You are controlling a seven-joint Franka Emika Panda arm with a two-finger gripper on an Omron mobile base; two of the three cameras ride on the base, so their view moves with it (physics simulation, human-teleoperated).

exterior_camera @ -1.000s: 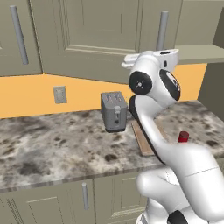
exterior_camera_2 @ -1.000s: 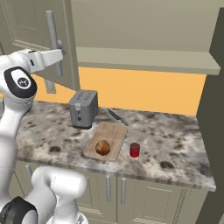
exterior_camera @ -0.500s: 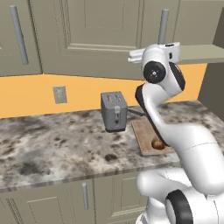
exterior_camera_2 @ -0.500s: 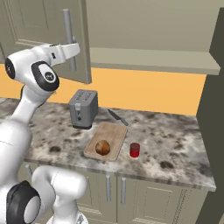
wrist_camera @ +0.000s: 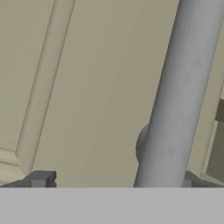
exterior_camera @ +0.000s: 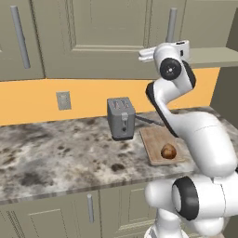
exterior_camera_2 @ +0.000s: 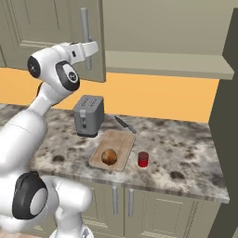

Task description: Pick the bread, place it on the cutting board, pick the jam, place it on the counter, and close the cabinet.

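While one gripper (wrist_camera: 113, 180) faces the cabinet (wrist_camera: 87, 87) door, fingers spread wide and apparently clear of its handle (wrist_camera: 179, 96), one bread (exterior_camera_2: 109, 156) sits on one cutting board (exterior_camera_2: 122, 143), one jam (exterior_camera_2: 143, 159) at its three o'clock.

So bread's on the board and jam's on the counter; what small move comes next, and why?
Probably keep pushing the cabinet door toward shut. The bread lies on the board, the jam stands on the counter, and the open fingers sit against the door by its handle, which looks not quite closed.
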